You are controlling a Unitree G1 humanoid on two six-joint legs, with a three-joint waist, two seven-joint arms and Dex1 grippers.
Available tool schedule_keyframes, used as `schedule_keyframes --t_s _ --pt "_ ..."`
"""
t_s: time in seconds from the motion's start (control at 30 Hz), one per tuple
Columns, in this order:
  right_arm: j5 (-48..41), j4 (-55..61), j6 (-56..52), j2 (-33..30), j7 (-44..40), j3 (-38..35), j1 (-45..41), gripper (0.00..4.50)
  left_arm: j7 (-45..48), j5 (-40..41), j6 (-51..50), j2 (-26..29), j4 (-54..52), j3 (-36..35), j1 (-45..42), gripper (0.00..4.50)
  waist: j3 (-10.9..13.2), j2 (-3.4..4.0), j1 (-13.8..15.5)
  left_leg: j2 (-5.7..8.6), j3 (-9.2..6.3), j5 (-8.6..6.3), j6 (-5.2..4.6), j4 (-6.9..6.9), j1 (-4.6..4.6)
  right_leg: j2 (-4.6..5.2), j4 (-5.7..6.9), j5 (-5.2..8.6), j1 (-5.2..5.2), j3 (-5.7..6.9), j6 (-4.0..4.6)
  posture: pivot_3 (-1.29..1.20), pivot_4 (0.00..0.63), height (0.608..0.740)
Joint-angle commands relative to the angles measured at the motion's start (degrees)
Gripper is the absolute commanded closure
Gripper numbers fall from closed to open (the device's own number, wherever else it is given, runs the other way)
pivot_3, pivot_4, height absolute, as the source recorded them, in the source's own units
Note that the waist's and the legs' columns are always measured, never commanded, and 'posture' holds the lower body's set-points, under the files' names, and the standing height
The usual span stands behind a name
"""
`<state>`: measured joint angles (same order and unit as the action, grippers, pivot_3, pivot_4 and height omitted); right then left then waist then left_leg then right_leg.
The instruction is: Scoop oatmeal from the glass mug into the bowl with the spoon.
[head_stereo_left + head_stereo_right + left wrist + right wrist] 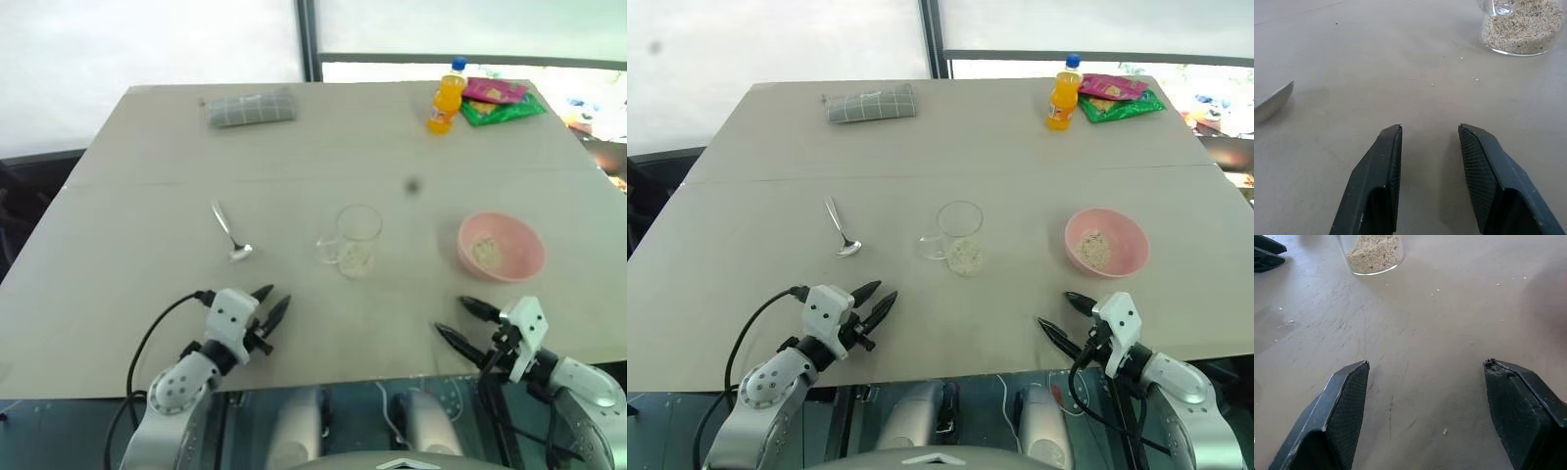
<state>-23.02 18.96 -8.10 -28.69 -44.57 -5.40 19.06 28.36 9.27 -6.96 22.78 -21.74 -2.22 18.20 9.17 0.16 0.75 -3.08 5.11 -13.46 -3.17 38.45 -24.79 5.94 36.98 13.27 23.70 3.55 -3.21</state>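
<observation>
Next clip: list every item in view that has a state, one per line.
Clear glass mug: upright, oatmeal in its bottom.
Round pink plastic bowl: upright, some oat flakes inside.
Slim silver metal spoon: lying flat on the table, unheld.
Orange drink bottle: upright, blue cap on.
Left end effector: open, empty.
Right end effector: open, empty.

The spoon (1271,102) (bowl tip only) and glass mug (1522,25) run past the left wrist view's edges.
</observation>
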Motion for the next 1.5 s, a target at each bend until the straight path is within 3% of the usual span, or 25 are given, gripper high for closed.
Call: schedule_keyframes --t_s 0.03,0.63,1.03,1.07,1.13,1.23,1.3,1.5 --pt "-0.2 1.7 0.9 0.4 0.0 0.2 0.0 0.77 0.7 0.1 -0.3 0.3 -0.2 0.7 2.1 2.63 0.0 0.0 0.0 0.0 0.0 0.0 0.0 0.0 0.0 0.0 0.0 0.0 0.0 0.0 0.0 0.0 0.15 0.718" --pt "-0.1 1.1 1.3 0.5 -0.8 1.2 -0.7 0.77 -0.5 0.9 2.4 -1.2 1.1 0.1 2.1 2.63 -0.1 0.01 0.0 0.0 0.0 0.0 0.0 0.0 0.0 0.0 -0.01 0.01 0.0 0.0 -0.01 0.0 0.15 0.718" --pt "-6.9 8.1 -5.1 -2.4 -3.5 1.3 -2.3 0.77 -2.9 9.0 -3.5 -3.7 -4.9 -3.9 -2.6 2.63 0.0 -0.15 0.1 0.0 -0.04 0.01 -0.02 0.01 -0.02 -0.02 -0.01 0.0 -0.01 0.02 0.0 0.0 0.15 0.718" --pt "-7.0 8.8 -5.4 -2.8 -3.6 1.6 -2.6 0.36 -3.3 9.3 -4.3 -3.6 -5.2 -4.1 -3.1 2.22 0.0 -0.16 0.1 0.0 -0.05 0.01 -0.02 0.01 -0.02 -0.03 -0.01 -0.01 -0.01 0.03 0.02 0.0 0.15 0.718" --pt "-7.1 10.2 -6.2 -3.3 -3.3 2.0 -3.0 0.13 -4.1 9.5 -5.6 -3.6 -5.8 -4.4 -3.7 1.94 0.0 -0.17 0.1 0.01 -0.04 0.01 -0.02 0.01 -0.02 -0.03 -0.01 -0.02 -0.02 0.03 0.02 0.0 0.15 0.718" --pt "-6.0 12.0 -6.7 -3.4 -1.6 2.2 -3.7 0.0 -6.8 8.8 -7.6 -4.1 -6.7 -5.4 -5.3 1.02 0.0 -0.24 0.1 0.01 -0.04 0.15 -0.27 0.01 -0.03 -0.03 -0.01 -0.03 -0.02 0.03 0.05 0.0 0.15 0.718" --pt "-6.4 14.0 -8.1 -3.7 -0.6 2.1 -4.7 0.0 -9.0 9.8 -9.5 -4.5 -7.5 -6.9 -7.9 0.13 0.0 -0.26 0.1 0.01 -0.05 0.16 -0.27 0.01 -0.03 -0.03 -0.01 -0.03 -0.02 0.03 0.05 0.0 0.15 0.718" --pt "-9.5 20.0 -13.1 -5.0 1.5 2.3 -9.8 0.0 -17.0 12.8 -23.8 -2.1 -5.7 -13.3 -21.3 0.13 0.0 -0.41 0.1 0.02 -0.11 0.17 -0.28 0.04 -0.01 -0.08 0.0 -0.12 -0.08 0.06 0.17 0.0 0.15 0.718"
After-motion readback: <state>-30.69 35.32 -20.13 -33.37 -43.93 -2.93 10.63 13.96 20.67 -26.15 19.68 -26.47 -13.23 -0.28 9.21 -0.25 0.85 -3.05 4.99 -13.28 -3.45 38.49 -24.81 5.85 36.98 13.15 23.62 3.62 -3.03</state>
